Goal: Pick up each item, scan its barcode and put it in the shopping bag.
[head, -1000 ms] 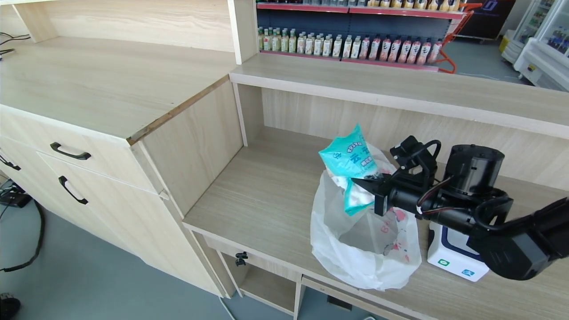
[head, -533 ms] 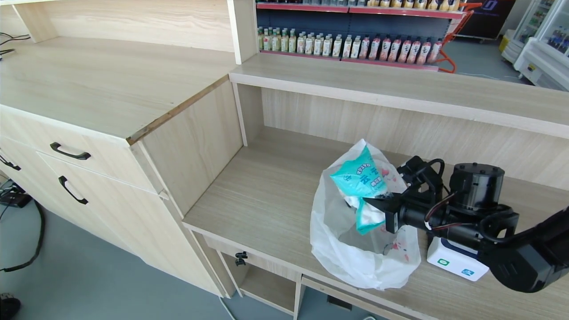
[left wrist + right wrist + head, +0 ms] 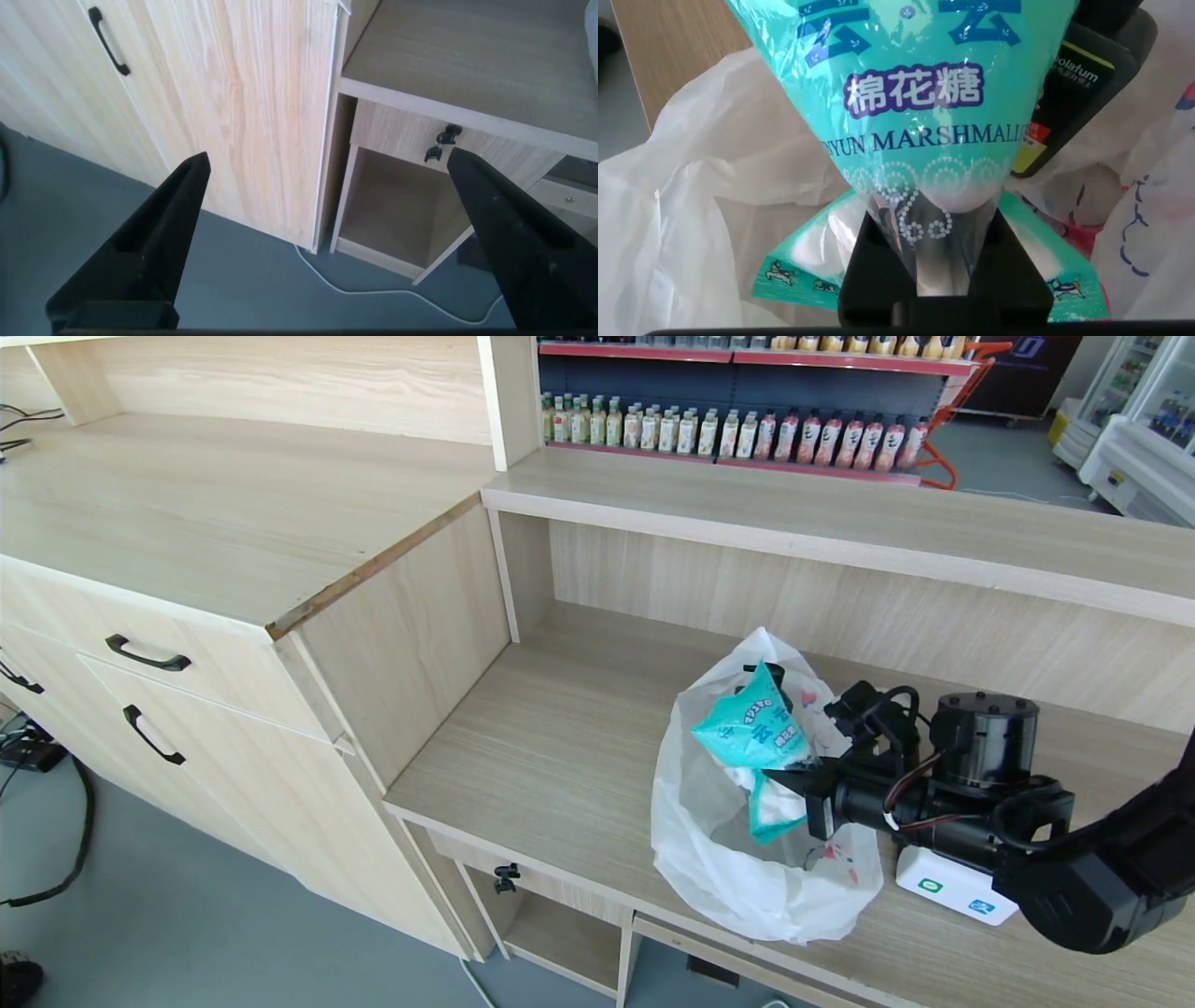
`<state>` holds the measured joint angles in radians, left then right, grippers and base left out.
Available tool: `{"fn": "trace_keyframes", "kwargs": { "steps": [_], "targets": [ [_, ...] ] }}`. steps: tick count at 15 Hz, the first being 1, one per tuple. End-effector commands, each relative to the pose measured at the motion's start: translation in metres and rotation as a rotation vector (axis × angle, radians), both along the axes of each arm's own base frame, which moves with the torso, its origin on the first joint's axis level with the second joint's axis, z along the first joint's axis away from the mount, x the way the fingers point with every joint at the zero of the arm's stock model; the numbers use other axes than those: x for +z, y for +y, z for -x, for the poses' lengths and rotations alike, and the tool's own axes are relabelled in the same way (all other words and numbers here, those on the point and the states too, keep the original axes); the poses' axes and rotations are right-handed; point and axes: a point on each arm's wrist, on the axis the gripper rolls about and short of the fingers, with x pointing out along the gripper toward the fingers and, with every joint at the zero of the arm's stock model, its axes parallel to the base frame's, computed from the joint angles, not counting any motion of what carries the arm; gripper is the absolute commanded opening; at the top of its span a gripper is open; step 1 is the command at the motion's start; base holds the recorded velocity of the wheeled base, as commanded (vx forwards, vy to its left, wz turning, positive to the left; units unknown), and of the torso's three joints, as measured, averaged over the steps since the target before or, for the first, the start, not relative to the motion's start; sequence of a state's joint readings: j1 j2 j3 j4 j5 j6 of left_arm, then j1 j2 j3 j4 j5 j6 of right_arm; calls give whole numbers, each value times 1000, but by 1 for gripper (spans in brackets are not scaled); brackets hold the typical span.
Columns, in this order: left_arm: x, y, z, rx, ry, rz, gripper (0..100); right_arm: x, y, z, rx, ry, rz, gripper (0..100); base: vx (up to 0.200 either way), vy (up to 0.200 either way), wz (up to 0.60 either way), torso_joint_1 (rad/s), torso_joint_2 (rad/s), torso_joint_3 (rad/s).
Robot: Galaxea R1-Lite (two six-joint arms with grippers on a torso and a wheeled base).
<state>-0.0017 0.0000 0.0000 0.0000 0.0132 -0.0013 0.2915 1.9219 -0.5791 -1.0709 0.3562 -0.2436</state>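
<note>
A teal and white marshmallow bag (image 3: 758,742) (image 3: 915,140) hangs in the mouth of the white plastic shopping bag (image 3: 738,868) on the lower counter. My right gripper (image 3: 794,775) (image 3: 924,261) is shut on the marshmallow bag's lower part, holding it partly inside the shopping bag. A dark bottle (image 3: 1083,93) lies in the shopping bag behind it. A white and blue scanner box (image 3: 952,887) sits on the counter under my right arm. My left gripper (image 3: 327,252) hangs open off the counter's front, above the grey floor.
The wooden counter (image 3: 560,737) has a raised shelf behind it and a taller cabinet with black drawer handles (image 3: 147,658) to the left. An open cubby (image 3: 397,210) sits under the counter edge. Shelves of drink bottles (image 3: 728,429) stand far behind.
My right gripper has lowered the marshmallow bag from above the shopping bag's rim down into its mouth, and moved slightly right.
</note>
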Motion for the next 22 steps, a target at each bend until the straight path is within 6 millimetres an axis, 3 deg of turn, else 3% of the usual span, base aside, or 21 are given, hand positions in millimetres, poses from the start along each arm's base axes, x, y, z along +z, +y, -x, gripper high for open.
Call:
{"fn": "trace_keyframes", "kwargs": {
  "steps": [1,8,9,13,15,18,20,22],
  "targets": [
    [0,0,0,1,2,0,100,3,0,-1,5,-26,7,0,0,0,0,0,0,0],
    [0,0,0,1,2,0,100,7,3,-1,21,-43,4,0,0,0,0,0,0,0],
    [0,0,0,1,2,0,100,7,3,-1,23,-44,5,100,0,0,0,0,0,0],
    [0,0,0,1,2,0,100,11,7,2,44,-78,29,100,0,0,0,0,0,0],
    [0,0,0,1,2,0,100,22,11,3,58,-120,17,100,0,0,0,0,0,0],
    [0,0,0,1,2,0,100,79,10,18,76,-329,42,100,0,0,0,0,0,0],
    [0,0,0,1,2,0,100,130,-6,36,47,-503,125,100,0,0,0,0,0,0],
    [0,0,0,1,2,0,100,173,-20,55,13,-571,137,100,0,0,0,0,0,0]
  ]
}}
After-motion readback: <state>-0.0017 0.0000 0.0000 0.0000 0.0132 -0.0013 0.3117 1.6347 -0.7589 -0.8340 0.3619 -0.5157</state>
